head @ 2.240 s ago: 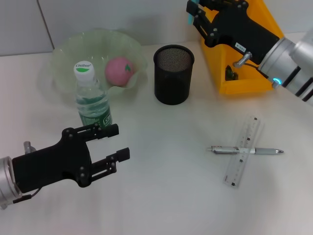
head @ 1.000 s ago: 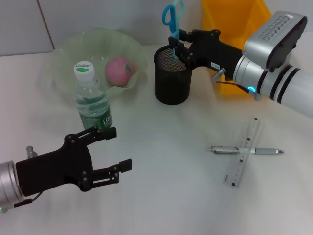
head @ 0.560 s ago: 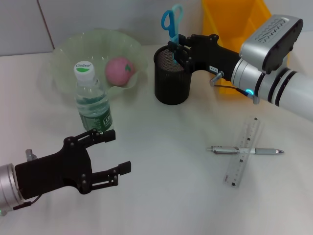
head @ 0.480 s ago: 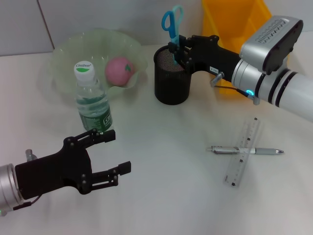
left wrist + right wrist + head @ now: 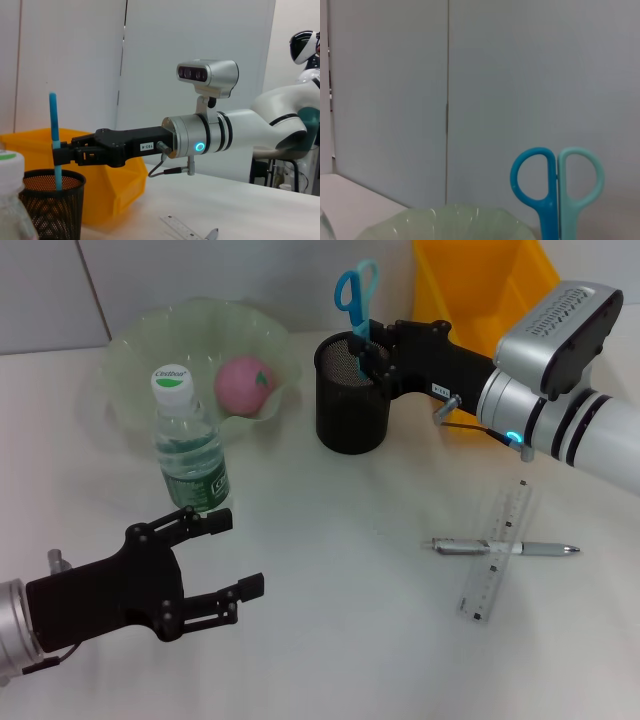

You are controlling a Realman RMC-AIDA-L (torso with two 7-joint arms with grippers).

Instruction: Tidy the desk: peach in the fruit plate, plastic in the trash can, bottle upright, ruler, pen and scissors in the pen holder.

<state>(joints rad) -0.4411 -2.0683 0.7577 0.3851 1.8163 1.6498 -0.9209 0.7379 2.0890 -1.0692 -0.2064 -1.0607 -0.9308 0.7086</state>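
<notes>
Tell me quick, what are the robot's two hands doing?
Left gripper: open, holding nothing, low over the table near the bottle.
Right gripper: shut on the scissors, at the pen holder.

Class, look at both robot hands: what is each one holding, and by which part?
The right hand grips the scissors below the handles, over the pen holder. The left hand is open, holding nothing.

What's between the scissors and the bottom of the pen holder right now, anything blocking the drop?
Nothing visible. The right gripper holds the scissors upright, blades already inside the pen holder, handles above the rim. What the head view shows of the holder's inside looks empty but for the blades. The ruler and pen lie on the table, well clear.
</notes>
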